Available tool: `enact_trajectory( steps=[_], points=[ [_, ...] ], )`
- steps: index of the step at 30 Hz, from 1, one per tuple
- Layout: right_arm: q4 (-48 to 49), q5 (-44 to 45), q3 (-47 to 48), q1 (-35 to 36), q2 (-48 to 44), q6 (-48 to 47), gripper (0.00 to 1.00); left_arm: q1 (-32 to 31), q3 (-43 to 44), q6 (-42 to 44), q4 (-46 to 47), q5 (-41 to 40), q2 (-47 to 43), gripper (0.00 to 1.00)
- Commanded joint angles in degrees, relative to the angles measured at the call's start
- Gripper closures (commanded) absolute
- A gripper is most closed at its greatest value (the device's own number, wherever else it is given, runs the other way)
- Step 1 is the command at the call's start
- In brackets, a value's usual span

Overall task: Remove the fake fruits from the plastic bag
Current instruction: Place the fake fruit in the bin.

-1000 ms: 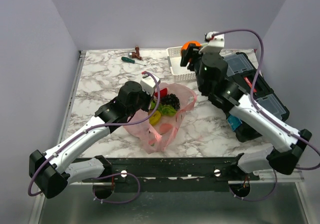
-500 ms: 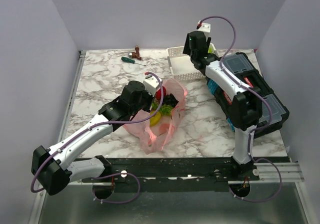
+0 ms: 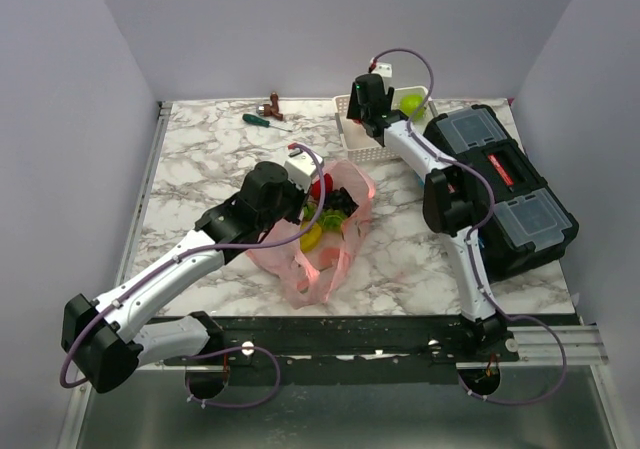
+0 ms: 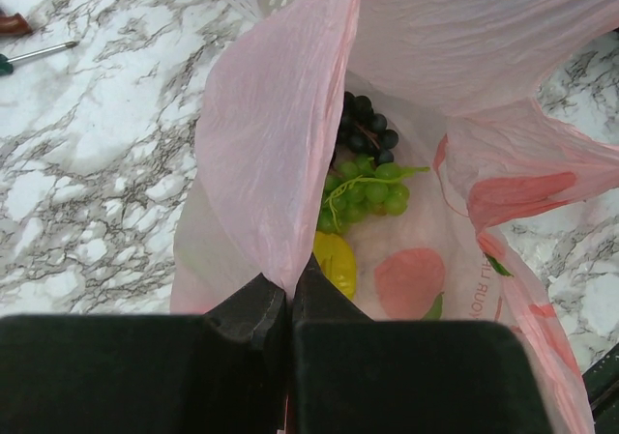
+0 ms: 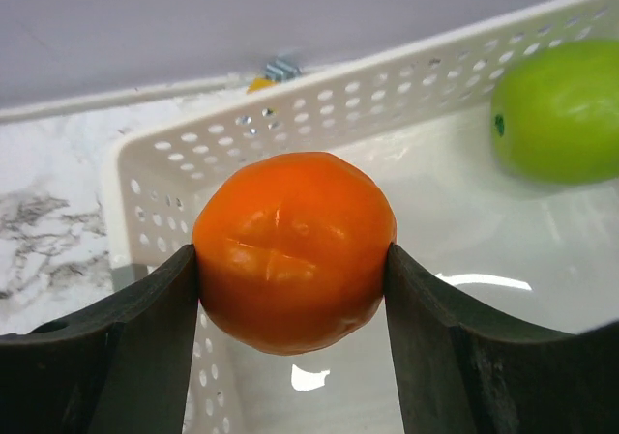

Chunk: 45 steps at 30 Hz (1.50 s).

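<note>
The pink plastic bag (image 3: 322, 254) lies mid-table, and my left gripper (image 4: 289, 294) is shut on its left rim (image 4: 271, 144), holding the mouth up. Inside the bag show dark grapes (image 4: 366, 130), green grapes (image 4: 368, 190), a yellow lemon (image 4: 336, 260) and a red apple (image 3: 320, 187). My right gripper (image 5: 293, 260) is shut on the orange (image 5: 293, 231), hanging just over the white basket (image 5: 155, 163) at the back of the table. A green apple (image 5: 559, 115) lies in that basket.
A black toolbox (image 3: 500, 189) fills the right side beside the right arm. A green-handled screwdriver (image 3: 262, 120) and a small brown object (image 3: 274, 101) lie at the back left. Walls close the table on three sides.
The right arm has stretched out and swung left with the orange, from above the toolbox to over the basket. The left gripper has kept its hold on the bag's rim.
</note>
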Motion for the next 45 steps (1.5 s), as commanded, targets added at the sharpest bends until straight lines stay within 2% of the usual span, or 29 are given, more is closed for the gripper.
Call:
enact_trajectory(
  steps=[1, 8, 16, 20, 24, 28, 33, 36, 42, 45],
  points=[
    [-2.13, -2.6, 2.54, 0.28, 3.96, 1.43, 0.99, -0.23, -0.5, 0.37, 1.67, -1.18, -2.04, 1.0],
    [-0.63, -2.18, 2.71, 0.28, 7.24, 2.19, 0.96, -0.23, -0.41, -0.12, 1.71, 0.01, -2.47, 1.0],
    [-0.11, -1.86, 7.27, 0.25, 12.97, 1.35, 0.83, -0.23, -0.57, -0.29, 1.76, 0.31, -2.94, 1.0],
    [0.05, -2.93, 8.97, 0.29, 14.88, 0.91, 0.69, -0.23, -0.5, -0.38, 1.76, 0.49, -2.83, 1.0],
    [-2.09, -4.31, 10.43, 0.29, 14.72, 0.38, 0.48, -0.23, -0.49, -0.52, 1.74, 0.84, -2.7, 1.0],
    [-3.94, -5.68, 9.56, 0.29, 10.39, 0.16, 0.27, -0.24, -0.49, -0.61, 1.73, 1.1, -2.66, 1.0],
    [-8.11, -7.25, 7.33, 0.29, 1.26, 0.55, 0.14, -0.23, -0.45, -0.46, 1.63, 0.9, -2.6, 1.0],
    [-9.04, -7.85, 2.05, 0.27, -6.07, 1.83, 0.05, -0.25, -0.21, -0.35, 1.5, 1.35, -2.48, 1.0],
    [-17.56, -9.29, -5.49, 0.28, -16.26, 6.48, 0.07, -0.26, -0.18, -0.18, 1.23, 1.13, -3.33, 1.0],
    [-14.59, -12.33, -20.29, 0.3, -26.54, 9.01, 0.08, -0.23, -0.31, 0.15, 1.06, 0.93, -3.97, 1.0]
  ],
)
